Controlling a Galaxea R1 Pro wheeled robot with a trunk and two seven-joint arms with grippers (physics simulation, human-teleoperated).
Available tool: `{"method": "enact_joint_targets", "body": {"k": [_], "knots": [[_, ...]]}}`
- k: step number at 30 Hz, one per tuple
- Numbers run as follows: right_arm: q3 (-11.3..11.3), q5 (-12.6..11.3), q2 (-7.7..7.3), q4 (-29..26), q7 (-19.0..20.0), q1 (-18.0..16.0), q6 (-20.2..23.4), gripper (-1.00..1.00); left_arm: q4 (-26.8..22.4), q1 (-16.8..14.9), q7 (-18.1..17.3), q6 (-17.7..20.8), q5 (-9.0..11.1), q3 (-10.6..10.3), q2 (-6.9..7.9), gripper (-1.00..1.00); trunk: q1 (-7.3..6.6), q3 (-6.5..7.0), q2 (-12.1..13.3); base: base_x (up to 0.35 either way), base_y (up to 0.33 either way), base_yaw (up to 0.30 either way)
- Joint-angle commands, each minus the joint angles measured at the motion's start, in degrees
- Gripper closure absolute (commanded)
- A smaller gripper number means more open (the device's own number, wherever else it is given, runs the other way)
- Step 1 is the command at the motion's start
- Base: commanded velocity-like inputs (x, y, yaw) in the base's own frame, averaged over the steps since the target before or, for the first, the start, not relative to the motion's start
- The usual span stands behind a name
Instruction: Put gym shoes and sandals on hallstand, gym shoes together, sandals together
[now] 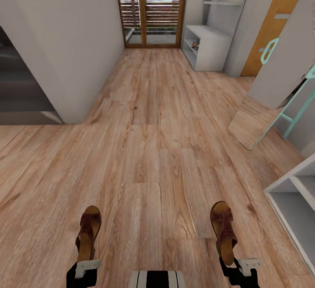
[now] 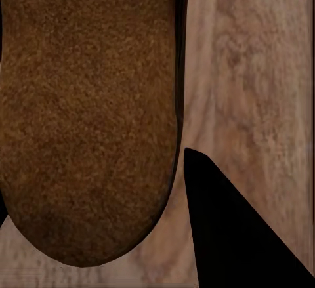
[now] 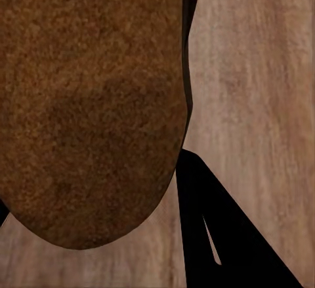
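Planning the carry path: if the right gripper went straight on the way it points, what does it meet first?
Apart from the sandal the right gripper holds, the way looks free: bare corridor floor ahead. The hallstand stands far off, slightly right; depth unclear.

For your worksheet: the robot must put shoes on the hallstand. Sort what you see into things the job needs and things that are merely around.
Job:
- left sandal, in left gripper
- right sandal, in right gripper
- hallstand, far down the corridor
- gym shoe on its lower shelf

Around:
- glass door
- mint-framed mirror
- white shelving
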Motion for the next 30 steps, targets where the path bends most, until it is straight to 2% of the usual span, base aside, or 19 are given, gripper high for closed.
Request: {"method": "enact_joint_targets", "body": {"k": [1, 30], "knots": [[-0.46, 0.36, 0.02, 0.03, 0.32, -0.02, -0.17, 1.0, 0.04, 0.04, 0.29, -0.2, -0.79, 0.3, -0.06, 1.0, -0.03, 0.2, 0.0, 0.0, 0.0, 0.0], [-0.45, 0.37, -0.11, 1.03, 0.33, 0.1, -0.11, 1.0, 1.11, 0.42, 0.29, -0.29, -0.69, 0.28, -0.42, 1.0, -0.78, 8.94, 0.39, 0.0, 0.0, 0.0]]}}
